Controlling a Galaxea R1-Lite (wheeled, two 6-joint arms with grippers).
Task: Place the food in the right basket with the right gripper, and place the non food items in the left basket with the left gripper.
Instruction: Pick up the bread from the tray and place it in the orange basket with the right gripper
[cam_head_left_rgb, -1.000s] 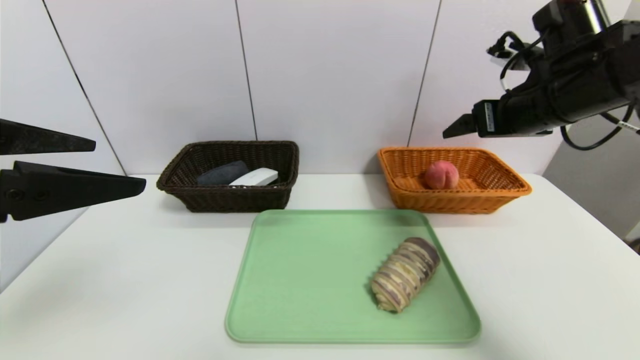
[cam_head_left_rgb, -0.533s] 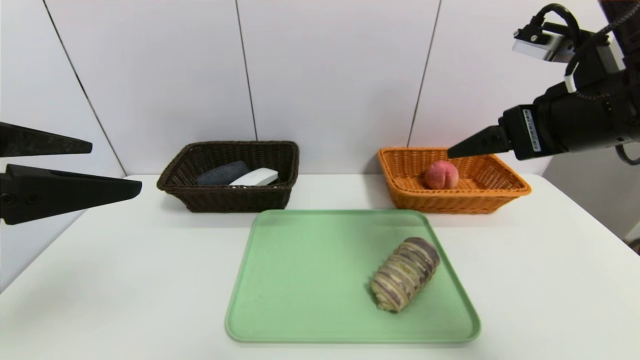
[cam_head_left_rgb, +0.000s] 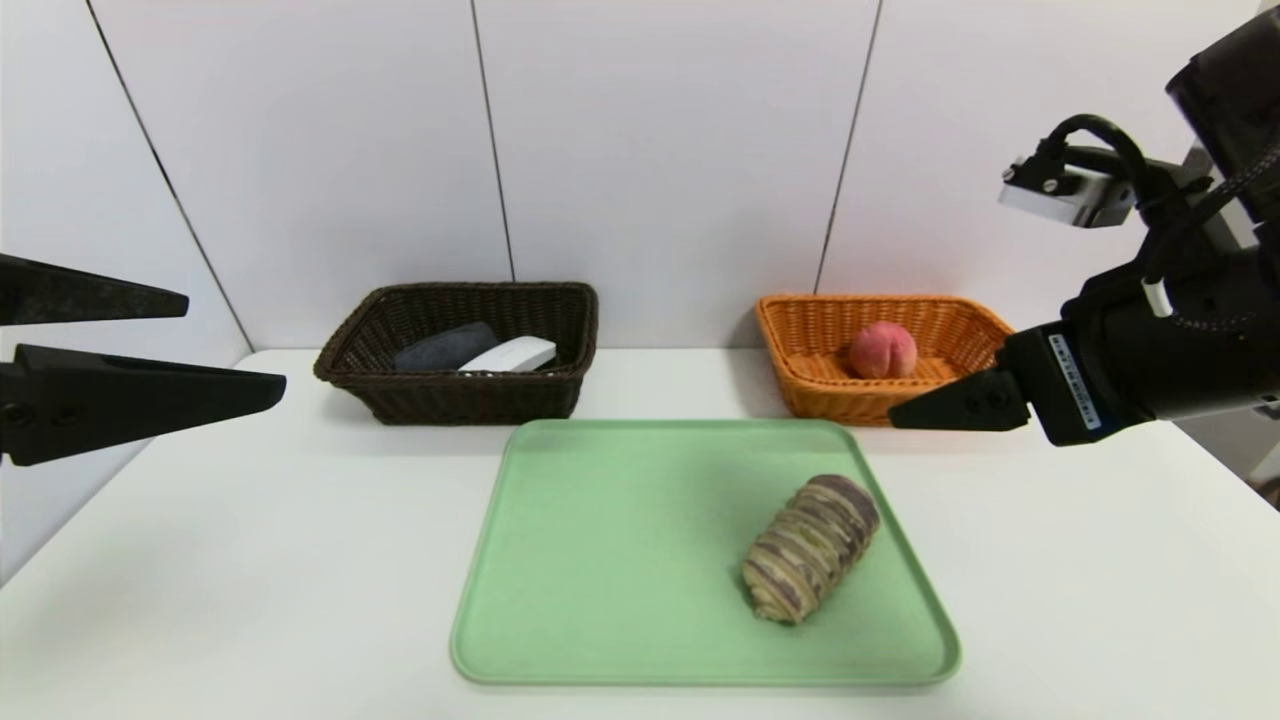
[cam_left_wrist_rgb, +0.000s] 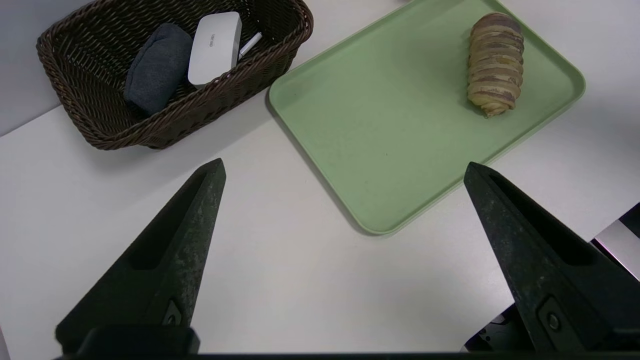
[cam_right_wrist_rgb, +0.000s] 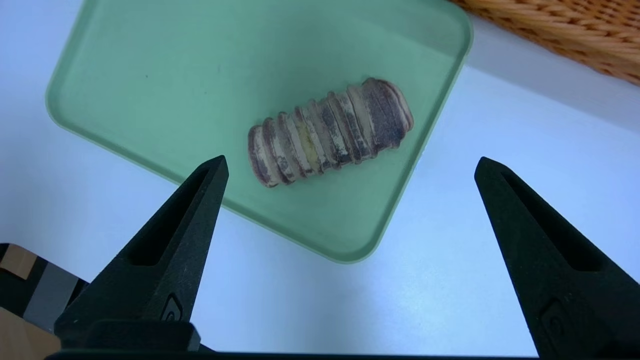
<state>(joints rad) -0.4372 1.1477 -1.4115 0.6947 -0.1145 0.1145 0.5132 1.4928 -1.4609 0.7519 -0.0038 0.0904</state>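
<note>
While sorting was nearly finished, status read:
left pincer (cam_head_left_rgb: 235, 340): spread wide, empty, parked over the surface's left edge
left basket (cam_head_left_rgb: 345, 355): cloth (cam_left_wrist_rgb: 157, 67), white block (cam_left_wrist_rgb: 215, 47), pen (cam_left_wrist_rgb: 249, 44) inside, done
tray (cam_head_left_rgb: 620, 540): bread roll (cam_head_left_rgb: 810, 548) left to move
right basket (cam_head_left_rgb: 800, 390): peach (cam_head_left_rgb: 883, 350) inside
right pincer (cam_right_wrist_rgb: 350, 170): spread wide, empty, above the roll

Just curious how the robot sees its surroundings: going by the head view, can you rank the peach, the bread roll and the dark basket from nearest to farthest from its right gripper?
From the right gripper, open in front of the orange basket:
1. Bread roll, below it on the green tray.
2. Peach, farther back, inside that basket.
3. Dark basket, far across to the left.
</note>
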